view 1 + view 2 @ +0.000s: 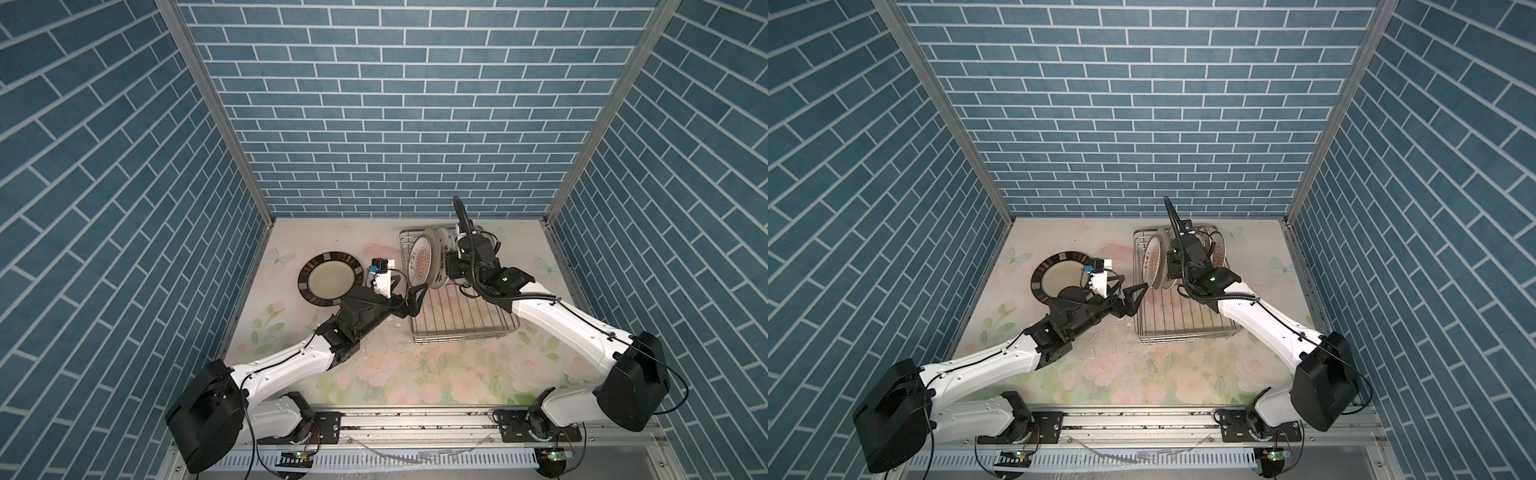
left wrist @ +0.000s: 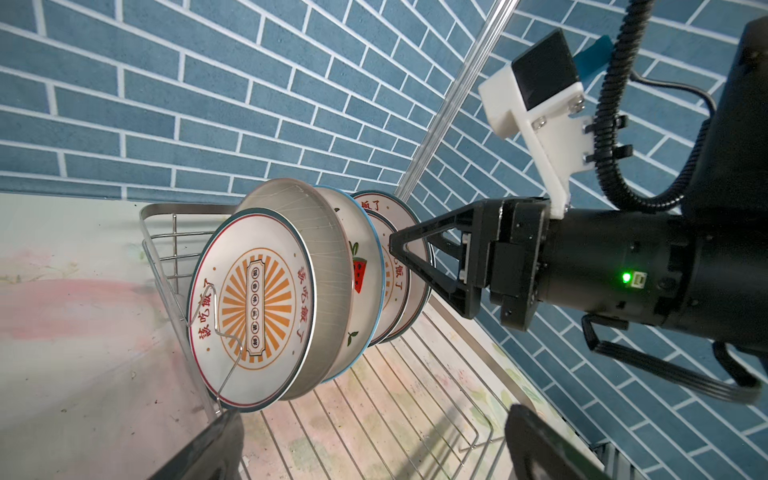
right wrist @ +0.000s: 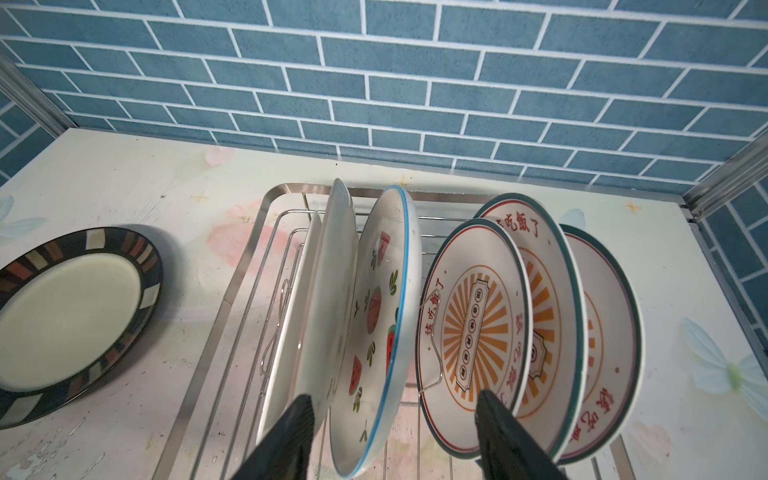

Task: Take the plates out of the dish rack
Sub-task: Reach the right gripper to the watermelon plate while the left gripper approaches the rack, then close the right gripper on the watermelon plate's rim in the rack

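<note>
Right gripper (image 3: 394, 397) hangs over the far end of the dish rack (image 1: 465, 328) with its jaws partly apart, straddling the rim of the watermelon plate (image 3: 380, 299) with a gap on either side and nothing clamped. That plate stands on edge between white plates (image 3: 332, 266) and sunburst plates (image 3: 469, 332). Left gripper (image 1: 415, 300) is spread wide and empty at the rack's left side, and the dark-rimmed plate (image 1: 330, 279) lies flat on the table (image 1: 374, 374) left of the rack.
</note>
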Motion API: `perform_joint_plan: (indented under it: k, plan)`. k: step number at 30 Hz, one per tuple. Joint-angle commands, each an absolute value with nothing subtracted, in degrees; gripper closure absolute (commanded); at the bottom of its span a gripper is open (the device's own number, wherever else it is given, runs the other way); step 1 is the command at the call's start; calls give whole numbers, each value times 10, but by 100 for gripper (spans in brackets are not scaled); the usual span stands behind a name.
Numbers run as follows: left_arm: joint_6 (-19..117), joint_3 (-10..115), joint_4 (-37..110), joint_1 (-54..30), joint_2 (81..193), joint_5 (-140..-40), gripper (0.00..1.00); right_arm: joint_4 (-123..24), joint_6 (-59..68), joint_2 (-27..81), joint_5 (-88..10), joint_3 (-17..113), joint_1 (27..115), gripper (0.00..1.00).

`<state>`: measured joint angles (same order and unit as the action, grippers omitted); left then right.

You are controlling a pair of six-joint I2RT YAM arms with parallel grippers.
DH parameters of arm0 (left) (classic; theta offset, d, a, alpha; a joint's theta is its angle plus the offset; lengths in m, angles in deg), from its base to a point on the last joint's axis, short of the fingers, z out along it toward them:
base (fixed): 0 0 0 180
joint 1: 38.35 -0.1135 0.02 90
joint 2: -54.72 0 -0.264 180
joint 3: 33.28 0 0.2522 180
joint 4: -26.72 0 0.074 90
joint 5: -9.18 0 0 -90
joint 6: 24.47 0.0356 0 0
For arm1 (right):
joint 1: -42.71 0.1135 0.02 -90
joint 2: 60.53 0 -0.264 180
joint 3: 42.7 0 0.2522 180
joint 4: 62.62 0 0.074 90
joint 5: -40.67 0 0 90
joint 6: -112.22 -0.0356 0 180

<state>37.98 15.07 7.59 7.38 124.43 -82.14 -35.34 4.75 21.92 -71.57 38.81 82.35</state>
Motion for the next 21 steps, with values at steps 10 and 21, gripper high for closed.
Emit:
perform_joint_plan:
  k: [10,21]
  plan:
    - [404,173,40,75,1292,-786,0,-300,37,331,-794,494,811,56]
    - [411,166,17,75,1318,-761,0,-320,33,384,-815,522,813,67]
